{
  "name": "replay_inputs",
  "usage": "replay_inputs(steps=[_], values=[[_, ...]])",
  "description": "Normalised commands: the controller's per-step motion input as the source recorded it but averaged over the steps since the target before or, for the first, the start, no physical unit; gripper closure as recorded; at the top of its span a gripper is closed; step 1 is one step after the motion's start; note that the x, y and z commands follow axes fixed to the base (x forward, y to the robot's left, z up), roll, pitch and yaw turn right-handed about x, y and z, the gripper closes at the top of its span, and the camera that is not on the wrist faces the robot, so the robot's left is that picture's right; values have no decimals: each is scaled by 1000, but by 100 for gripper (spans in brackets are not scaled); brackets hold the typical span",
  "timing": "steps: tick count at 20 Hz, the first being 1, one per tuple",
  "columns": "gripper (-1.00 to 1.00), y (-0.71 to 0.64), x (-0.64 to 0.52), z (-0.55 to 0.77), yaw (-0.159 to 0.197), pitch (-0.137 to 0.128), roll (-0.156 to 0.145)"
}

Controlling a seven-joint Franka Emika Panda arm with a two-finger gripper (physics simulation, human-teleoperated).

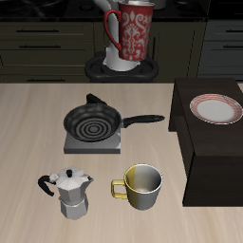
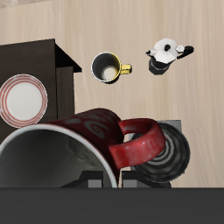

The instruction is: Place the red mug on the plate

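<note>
The red mug [image 1: 136,33], tall with a white speckled pattern and a red handle, hangs high in the air at the table's back, over the robot's base. My gripper [image 1: 127,8] is shut on its rim and mostly cut off by the frame edge. In the wrist view the red mug [image 2: 83,140] fills the foreground, its grey-white inside showing and its handle sticking out. The plate [image 1: 216,109], white with a pinkish-red rim band, lies on a dark raised box on the table; it also shows in the wrist view [image 2: 22,98]. The mug is well apart from the plate.
A black frying pan [image 1: 95,121] sits on a small stove plate mid-table, its handle pointing toward the dark box [image 1: 204,152]. A silver moka pot [image 1: 68,193] and a yellow-olive mug [image 1: 142,185] stand near the table's front edge. Dark cabinets stand behind.
</note>
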Motion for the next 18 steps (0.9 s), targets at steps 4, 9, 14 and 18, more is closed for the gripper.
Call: replay_inputs(steps=[4,9,14,18], values=[[100,486,-50,294,-10,-24,36],[100,549,48,277,-64,-7,-32],[100,372,81,105,-29,16,-25],[100,552,30,-38,4,19,-39]])
